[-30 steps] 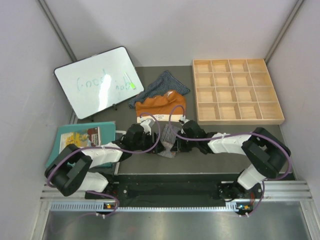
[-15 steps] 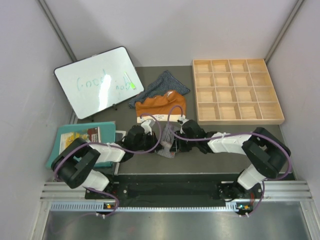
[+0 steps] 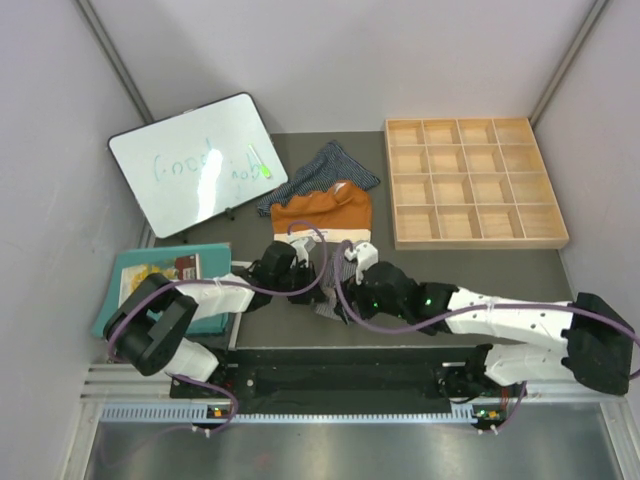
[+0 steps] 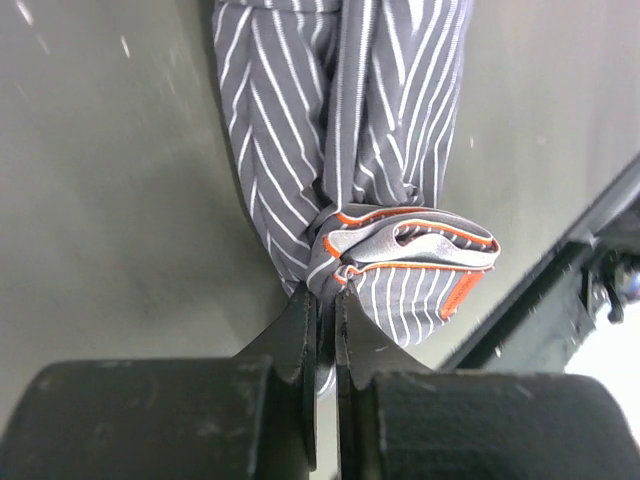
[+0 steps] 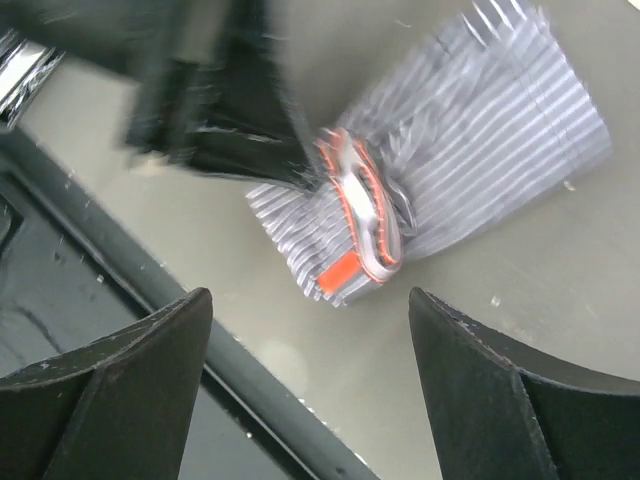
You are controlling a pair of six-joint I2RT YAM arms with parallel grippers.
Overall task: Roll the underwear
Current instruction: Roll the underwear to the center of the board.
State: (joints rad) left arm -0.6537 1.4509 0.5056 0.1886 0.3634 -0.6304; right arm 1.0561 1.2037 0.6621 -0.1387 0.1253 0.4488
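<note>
The grey pinstriped underwear (image 4: 340, 110) lies on the dark table, its near end rolled into a bundle with orange trim (image 4: 415, 245). My left gripper (image 4: 327, 295) is shut on a fold at the left side of that roll. My right gripper (image 5: 308, 300) stands wide open just above the roll (image 5: 345, 225), touching nothing. From above, the left gripper (image 3: 306, 284) and the right gripper (image 3: 348, 298) flank the grey pair (image 3: 332, 270). The rust-orange pair (image 3: 322, 212) and the navy striped pair (image 3: 325, 168) lie flat farther back.
A whiteboard (image 3: 190, 163) leans at the back left. A wooden compartment tray (image 3: 470, 180) sits at the back right. A teal mat with a booklet (image 3: 160, 280) lies at the left. The table's dark front rail (image 5: 120, 260) runs close to the roll.
My right gripper has opened, let go of the grey pair and risen. My left gripper has shut on the roll.
</note>
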